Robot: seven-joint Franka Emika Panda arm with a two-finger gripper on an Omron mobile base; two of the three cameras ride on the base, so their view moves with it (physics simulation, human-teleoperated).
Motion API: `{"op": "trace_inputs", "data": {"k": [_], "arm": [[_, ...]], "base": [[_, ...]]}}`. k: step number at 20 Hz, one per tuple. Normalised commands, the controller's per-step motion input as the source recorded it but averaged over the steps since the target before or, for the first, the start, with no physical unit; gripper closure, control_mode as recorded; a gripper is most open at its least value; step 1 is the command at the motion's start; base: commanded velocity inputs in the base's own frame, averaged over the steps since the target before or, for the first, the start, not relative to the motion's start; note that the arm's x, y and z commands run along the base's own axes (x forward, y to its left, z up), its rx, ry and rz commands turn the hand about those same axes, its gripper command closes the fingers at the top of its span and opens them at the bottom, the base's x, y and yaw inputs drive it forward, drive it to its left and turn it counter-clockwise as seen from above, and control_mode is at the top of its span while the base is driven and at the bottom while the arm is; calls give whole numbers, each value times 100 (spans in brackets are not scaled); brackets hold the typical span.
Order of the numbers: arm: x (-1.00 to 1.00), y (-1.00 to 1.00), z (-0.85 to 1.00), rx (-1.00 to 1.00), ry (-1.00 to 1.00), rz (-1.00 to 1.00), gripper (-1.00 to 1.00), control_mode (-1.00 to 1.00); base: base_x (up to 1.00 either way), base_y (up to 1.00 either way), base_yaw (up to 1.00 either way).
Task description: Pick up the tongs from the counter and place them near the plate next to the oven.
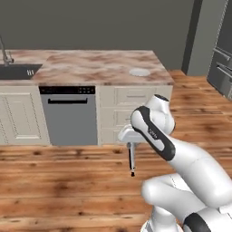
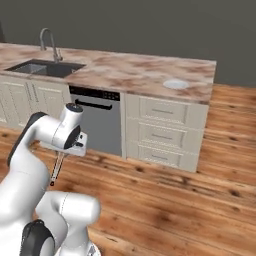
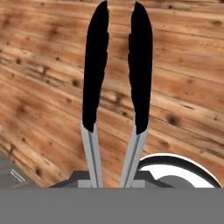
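The tongs (image 1: 132, 159) hang straight down over the wooden floor, silver-grey with a small black tip, held at their top by my gripper (image 1: 130, 145), which is shut on them. From the right base the tongs (image 2: 56, 170) dangle below the gripper (image 2: 61, 155), well short of the cabinets. The hand view looks down the tongs (image 3: 94, 87): two grey arms with long black ends, slightly apart, above floorboards. A pale round plate (image 1: 139, 71) (image 2: 176, 84) lies near the right end of the marbled counter (image 1: 90, 65) (image 2: 125, 70), right of the grey oven (image 1: 70, 115) (image 2: 100, 122).
A sink (image 1: 16, 71) (image 2: 45, 67) with a faucet (image 2: 50, 45) sits at the counter's left end. Cream drawers (image 2: 162, 132) stand under the plate. A dark tall appliance (image 1: 222, 68) is at the far right. Open wooden floor (image 2: 165, 200) lies between me and the cabinets.
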Motion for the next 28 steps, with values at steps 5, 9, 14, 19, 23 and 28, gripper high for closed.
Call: {"op": "trace_inputs", "data": {"k": [5, 9, 14, 19, 23, 28], "arm": [[0, 0, 0, 0, 0, 0, 100, 100], [0, 0, 0, 0, 0, 0, 100, 100], [0, 0, 0, 0, 0, 0, 100, 100], [0, 0, 0, 0, 0, 0, 100, 100], [0, 0, 0, 0, 0, 0, 100, 100], [0, 0, 0, 0, 0, 0, 100, 100]], "base": [[80, -40, 0], [85, -31, 0], [78, -36, 0], [80, -31, 1], [84, -24, 1], [84, -24, 1]]}}
